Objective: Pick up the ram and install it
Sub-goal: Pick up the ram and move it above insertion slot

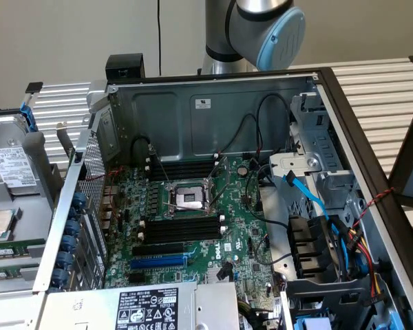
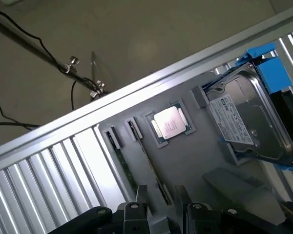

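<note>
The end effector (image 2: pixel 161 197), open, hangs over the ram (image 2: pixel 147 158), which stands edge-up in a tray (image 2: pixel 200 161), jaws set either side for a clean grip.

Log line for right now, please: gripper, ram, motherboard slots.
gripper: open, over grey tray | ram: on edge in tray, nearest gripper, not gripped | black motherboard slots: no ram seated

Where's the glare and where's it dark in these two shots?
Wrist view: glare on the processor and the aluminium slats. Exterior view: even light on the motherboard, dark shade around the black plastic duct.
</note>
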Available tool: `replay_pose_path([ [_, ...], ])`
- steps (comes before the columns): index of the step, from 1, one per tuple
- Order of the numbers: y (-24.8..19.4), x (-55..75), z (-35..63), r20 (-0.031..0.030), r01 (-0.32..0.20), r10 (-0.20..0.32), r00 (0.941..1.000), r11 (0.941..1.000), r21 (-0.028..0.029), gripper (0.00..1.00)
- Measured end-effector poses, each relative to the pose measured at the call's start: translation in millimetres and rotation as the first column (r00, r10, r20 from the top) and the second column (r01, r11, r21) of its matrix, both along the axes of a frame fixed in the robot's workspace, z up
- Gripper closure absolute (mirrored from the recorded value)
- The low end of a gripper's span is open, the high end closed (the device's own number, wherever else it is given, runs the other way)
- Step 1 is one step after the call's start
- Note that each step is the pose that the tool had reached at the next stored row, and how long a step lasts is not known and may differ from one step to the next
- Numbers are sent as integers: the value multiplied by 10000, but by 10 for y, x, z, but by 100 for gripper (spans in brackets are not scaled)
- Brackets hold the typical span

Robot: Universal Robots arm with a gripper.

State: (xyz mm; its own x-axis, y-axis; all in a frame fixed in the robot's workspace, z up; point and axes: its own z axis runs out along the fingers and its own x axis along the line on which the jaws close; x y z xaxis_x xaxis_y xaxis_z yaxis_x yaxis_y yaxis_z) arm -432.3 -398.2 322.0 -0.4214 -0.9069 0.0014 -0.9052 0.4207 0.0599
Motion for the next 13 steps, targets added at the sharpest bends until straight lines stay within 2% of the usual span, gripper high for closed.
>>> replay_pose_path([
  [4, 0, 0, -68, 1, -731, 731, 9973, 9973, 1, 64],
  [7, 0, 0, -122, -3, -1267, 1267, 9919, 9919, 1, 64],
  [10, 0, 0, -177, -7, -1795, 1795, 9838, 9838, 1, 64],
  [13, 0, 0, -231, -9, -2317, 2317, 9728, 9728, 2, 64],
])
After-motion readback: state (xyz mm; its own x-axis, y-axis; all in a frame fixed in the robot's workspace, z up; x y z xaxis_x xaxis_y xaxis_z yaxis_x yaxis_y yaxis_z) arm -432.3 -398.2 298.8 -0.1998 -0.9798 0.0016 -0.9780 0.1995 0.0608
